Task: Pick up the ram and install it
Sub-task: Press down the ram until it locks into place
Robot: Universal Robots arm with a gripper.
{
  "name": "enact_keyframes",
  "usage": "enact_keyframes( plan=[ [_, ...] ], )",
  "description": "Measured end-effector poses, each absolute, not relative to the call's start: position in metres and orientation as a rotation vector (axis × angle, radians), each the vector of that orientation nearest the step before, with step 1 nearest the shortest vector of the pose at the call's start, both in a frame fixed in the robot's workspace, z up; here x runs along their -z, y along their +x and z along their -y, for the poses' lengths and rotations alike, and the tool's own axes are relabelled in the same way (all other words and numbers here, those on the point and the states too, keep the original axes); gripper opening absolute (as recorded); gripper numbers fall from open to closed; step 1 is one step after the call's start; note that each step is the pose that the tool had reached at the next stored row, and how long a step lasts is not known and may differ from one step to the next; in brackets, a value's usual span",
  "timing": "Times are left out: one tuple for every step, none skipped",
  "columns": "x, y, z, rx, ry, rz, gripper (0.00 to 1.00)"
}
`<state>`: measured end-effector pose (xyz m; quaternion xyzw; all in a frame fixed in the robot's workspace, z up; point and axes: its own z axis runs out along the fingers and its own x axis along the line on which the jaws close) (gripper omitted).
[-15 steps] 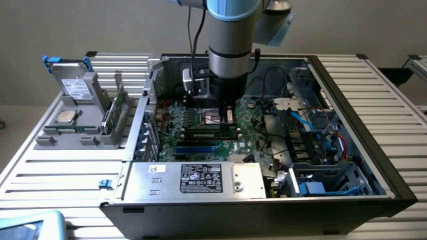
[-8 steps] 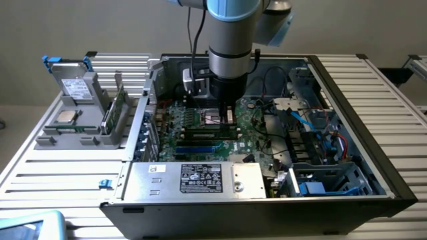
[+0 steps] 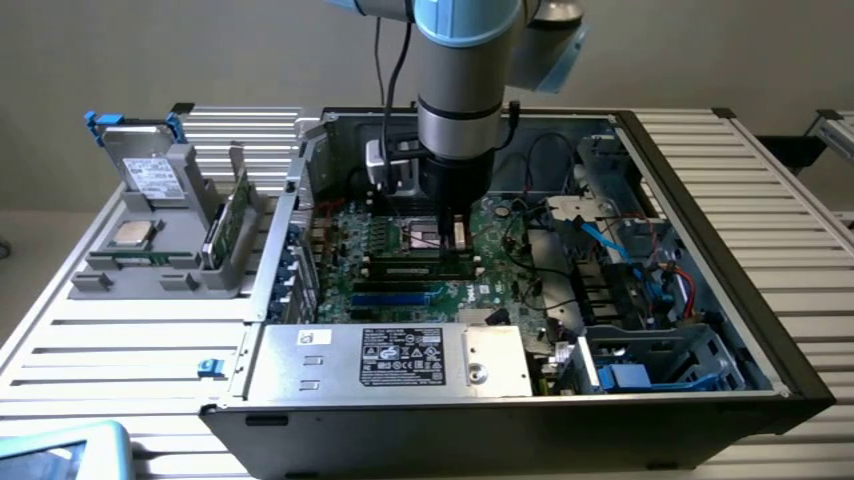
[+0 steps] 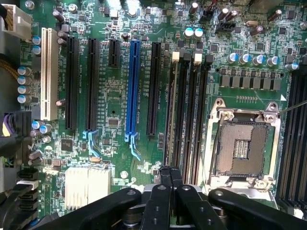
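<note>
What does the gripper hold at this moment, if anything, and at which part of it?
Nothing: the shut fingers are empty, above the memory slots.

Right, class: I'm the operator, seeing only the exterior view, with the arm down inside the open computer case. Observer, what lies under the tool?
Observer: In the wrist view the tool is shut, its tips close to one end of the black memory slots on the motherboard.
Operator: Is the processor socket filled?
Observer: No, the socket beside those slots is open and empty.
Operator: Does any slot stand out by colour?
Observer: Yes, one long white slot near the board's edge, beside black ones.
</note>
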<state>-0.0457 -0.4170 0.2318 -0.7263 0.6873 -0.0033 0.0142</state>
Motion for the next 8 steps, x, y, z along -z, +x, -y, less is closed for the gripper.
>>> enact_keyframes(
  plan=[
    [-0.2314,-0.0457,0.4169,0.01,-2.261,-2.14,0.11],
    [-0.231,-0.0457,0.4169,0.01,-2.261,-2.14,0.11],
    [-0.2307,-0.0457,0.417,0.01,-2.26,-2.14,0.11],
    [-0.2305,-0.0458,0.417,0.01,-2.26,-2.141,0.11],
    [-0.2301,-0.0457,0.417,0.01,-2.26,-2.141,0.11],
    [-0.2299,-0.0458,0.417,0.01,-2.26,-2.141,0.11],
    [-0.2296,-0.0457,0.417,0.01,-2.26,-2.141,0.11],
    [-0.2293,-0.0457,0.417,0.01,-2.26,-2.142,0.11]
  ],
)
